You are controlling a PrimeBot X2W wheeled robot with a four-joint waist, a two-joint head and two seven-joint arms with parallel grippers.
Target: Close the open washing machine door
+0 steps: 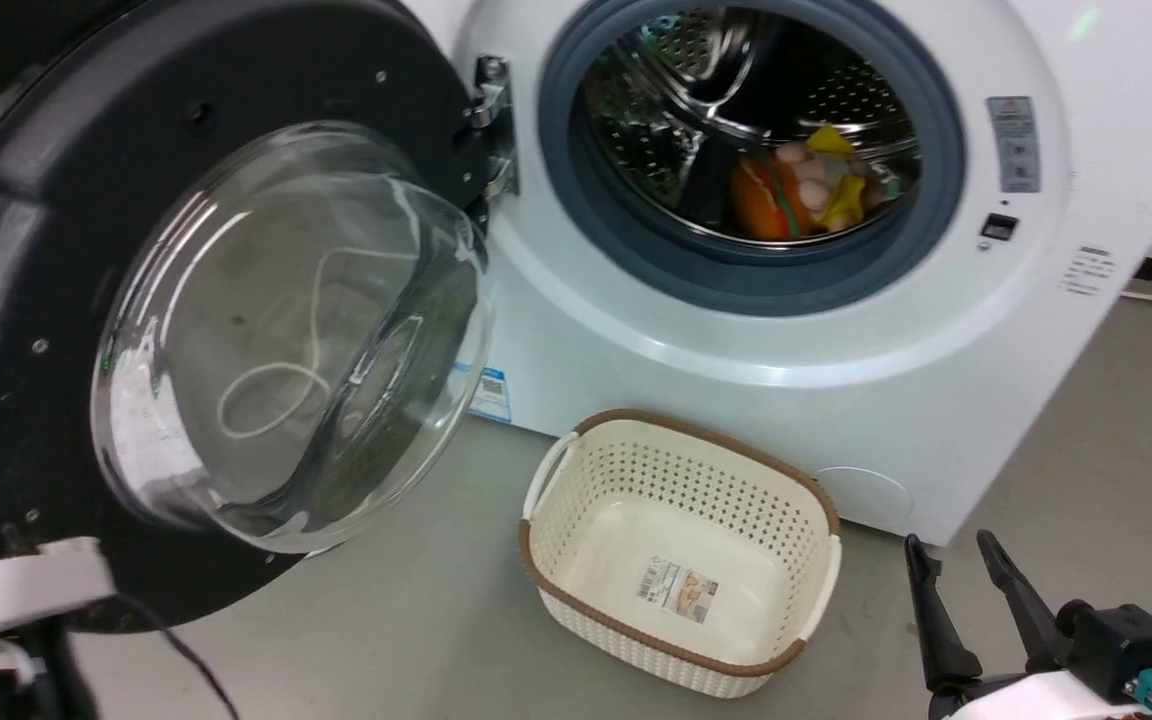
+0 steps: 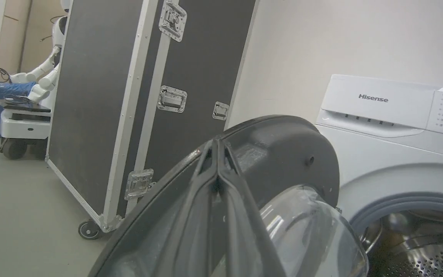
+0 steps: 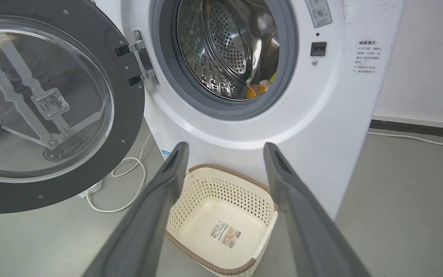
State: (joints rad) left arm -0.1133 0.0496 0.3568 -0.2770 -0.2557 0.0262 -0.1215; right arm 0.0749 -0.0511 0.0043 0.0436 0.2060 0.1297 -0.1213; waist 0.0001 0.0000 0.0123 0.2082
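The washing machine door [image 1: 36, 250] stands swung wide open on the left, its black rim around a bulging clear glass bowl [image 1: 286, 330], hinged [image 1: 491, 110] beside the grey-ringed steel drum opening [image 1: 751, 150]. In the left wrist view my left gripper [image 2: 215, 145] is shut, fingers pressed together, with the tips lying against the upper edge of the door rim [image 2: 283, 142]. My pale left forearm [image 1: 16, 590] shows under the door. My right gripper [image 1: 956, 555] hangs open at the lower right, well away from the door [image 3: 125, 96], its fingers [image 3: 175, 169] spread to the right of a basket.
A cream perforated basket [image 1: 706, 435] sits on the floor before the machine, below the opening. Colourful toys [image 1: 796, 185] lie in the drum. A black flight case on wheels [image 2: 102, 96] stands left of the machine. A white cable [image 3: 129, 184] loops on the floor.
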